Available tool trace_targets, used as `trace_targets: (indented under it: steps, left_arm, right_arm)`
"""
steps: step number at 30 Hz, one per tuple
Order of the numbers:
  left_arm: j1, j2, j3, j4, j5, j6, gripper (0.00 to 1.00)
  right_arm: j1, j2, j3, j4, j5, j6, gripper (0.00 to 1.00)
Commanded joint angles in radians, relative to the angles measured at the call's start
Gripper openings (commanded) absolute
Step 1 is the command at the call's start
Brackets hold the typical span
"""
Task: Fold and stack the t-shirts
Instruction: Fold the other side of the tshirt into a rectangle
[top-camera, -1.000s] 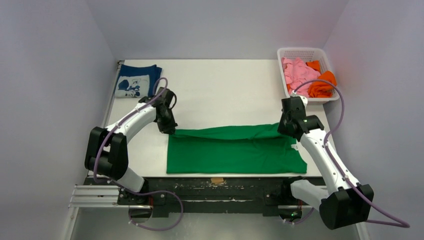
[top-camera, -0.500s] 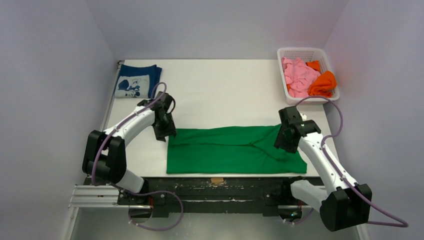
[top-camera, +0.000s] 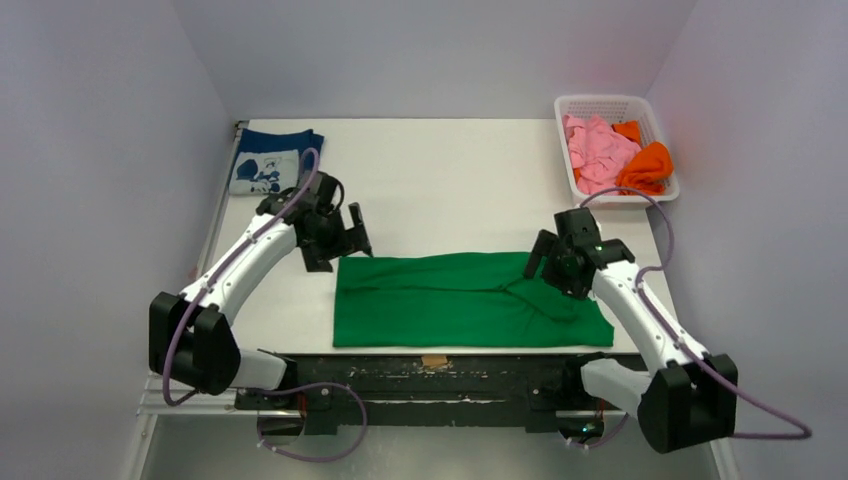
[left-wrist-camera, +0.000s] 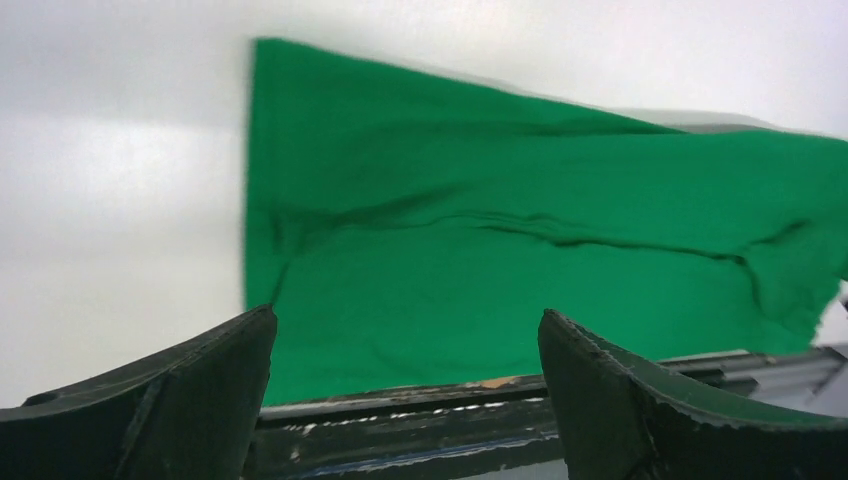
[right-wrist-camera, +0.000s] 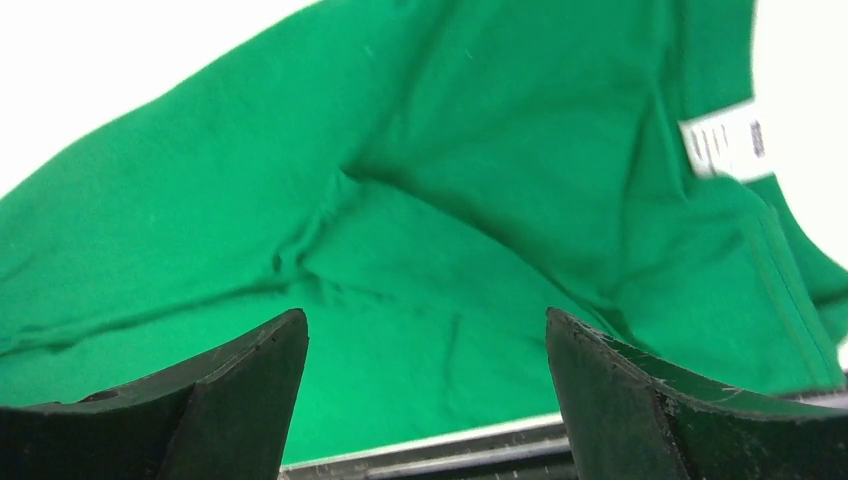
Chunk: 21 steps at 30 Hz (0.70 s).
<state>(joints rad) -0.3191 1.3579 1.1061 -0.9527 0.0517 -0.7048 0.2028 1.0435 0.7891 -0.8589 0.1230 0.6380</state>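
Soft green t-shirt (top-camera: 465, 305) lies creased, seemingly folded, roughly rectangular.

I can't read the blurred small white label (right-wrist-camera: 722, 140) on the plain bright green cloth t-shirt (right-wrist-camera: 450, 200); left wrist view cuts that shirt off at right.

My left arm (top-camera: 245, 258) and right arm (top-camera: 640, 318) are white links with chunky black joints, looping lilac cables (top-camera: 667, 240) and dark wedge-shaped fingers (left-wrist-camera: 190, 400).
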Motion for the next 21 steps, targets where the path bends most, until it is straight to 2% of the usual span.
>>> trace_targets:
  steps: [1, 5, 11, 15, 18, 21]
  left_arm:
    - [-0.042, 0.109, 0.026, 0.223, 0.274, 0.022, 1.0]
    - [-0.048, 0.239, 0.019, 0.252, 0.313, 0.014, 1.0]
    - [-0.046, 0.319, -0.024, 0.235, 0.24, 0.015, 1.0]
    - [-0.044, 0.343, -0.04, 0.202, 0.158, 0.014, 1.0]
    - [-0.041, 0.351, -0.035, 0.183, 0.128, 0.011, 1.0]
    - [-0.035, 0.349, -0.022, 0.171, 0.105, 0.007, 1.0]
  right_arm:
    - [0.001, 0.145, 0.05, 0.261, -0.035, -0.052, 0.86]
    - [-0.001, 0.286, 0.06, 0.381, -0.079, -0.063, 0.87]
    - [0.0, 0.439, 0.078, 0.391, -0.114, -0.101, 0.87]
    - [0.001, 0.4, 0.048, 0.324, -0.193, -0.135, 0.87]
    - [0.01, 0.316, -0.003, 0.254, -0.345, -0.138, 0.87]
    - [0.035, 0.228, -0.05, 0.172, -0.414, -0.14, 0.88]
